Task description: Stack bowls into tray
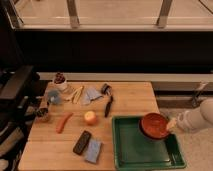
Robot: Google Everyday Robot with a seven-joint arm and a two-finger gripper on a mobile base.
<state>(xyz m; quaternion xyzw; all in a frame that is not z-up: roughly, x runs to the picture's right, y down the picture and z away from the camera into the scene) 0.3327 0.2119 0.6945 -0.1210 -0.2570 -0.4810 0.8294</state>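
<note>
You won't find any readable text, label, brand, number or sign here. Nothing legible shows on the tray [125,152] at the lower right of the frame, on the red bowl [154,125] above its right part, or on the items across the table [130,97]. The gripper [170,125], at the bowl's right edge, carries no marking you can read.

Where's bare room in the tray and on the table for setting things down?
The gripper holds the red bowl at the green tray's right rear; the tray's left and front floor is bare. The tabletop behind the tray, right of the black brush, is free. The table's left half is crowded.
</note>
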